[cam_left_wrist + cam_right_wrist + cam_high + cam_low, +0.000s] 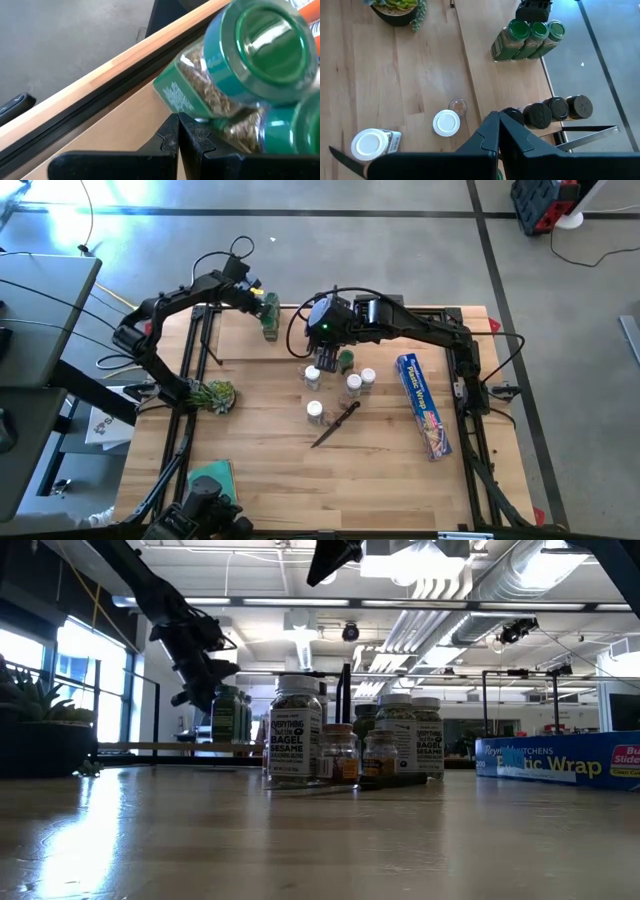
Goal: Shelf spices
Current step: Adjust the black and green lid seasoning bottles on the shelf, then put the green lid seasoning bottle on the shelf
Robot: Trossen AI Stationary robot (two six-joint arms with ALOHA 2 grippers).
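High view shows my left gripper (256,286), jaws shut and empty, beside the green-capped jars (270,315) grouped on the shelf (400,315), while my right gripper (322,340), likewise closed on nothing, hovers over white-capped jars (314,377) awaiting shelving on the table (300,480).

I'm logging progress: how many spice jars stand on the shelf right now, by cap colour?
Green-capped jars: 3
Black-capped jars: 4, one partly hidden
Total: 7
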